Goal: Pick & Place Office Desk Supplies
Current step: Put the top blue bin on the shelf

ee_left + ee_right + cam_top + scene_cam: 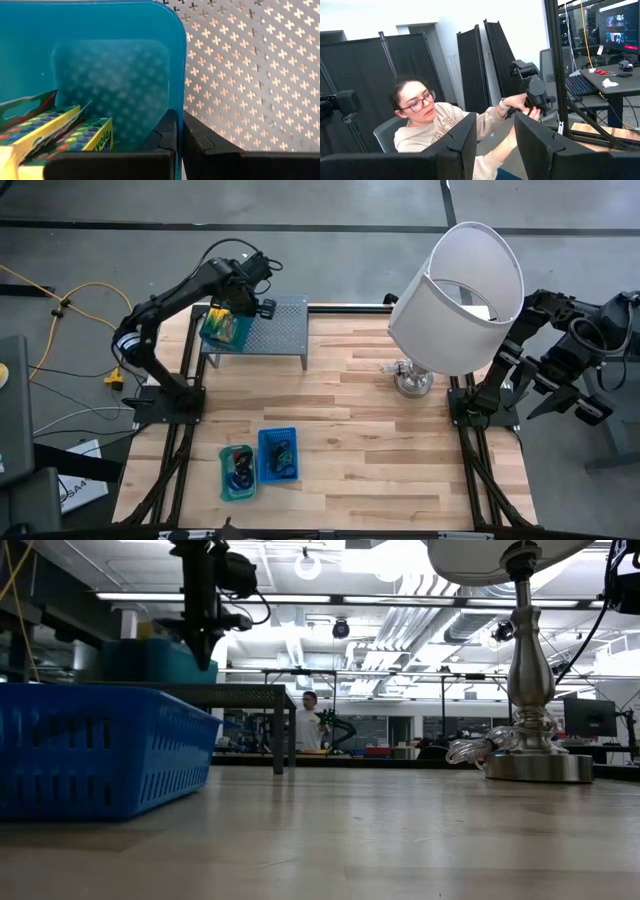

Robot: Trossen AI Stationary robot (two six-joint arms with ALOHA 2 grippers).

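Left gripper (176, 142) is up on the grey perforated rack (285, 328) at far left, fingers pinched together on the wall of the teal tray (226, 330), one finger inside, one outside; a rim pinch looks like the way to drag or lift the whole tray rather than fish out single items. That tray holds yellow-green crayon packets (55, 137) lying against its near side. Rest of the supplies sit in two trays on the table near the front edge, left of centre: a blue basket (278, 454) and a second teal tray (237, 472) just beside it, both with small dark loops inside, details too small to tell. Right gripper (492, 145) is parked off the table's right side to the right of the white-shaded lamp (458, 295), fingers apart, holding nothing, aimed at a seated person (435, 127) in the room
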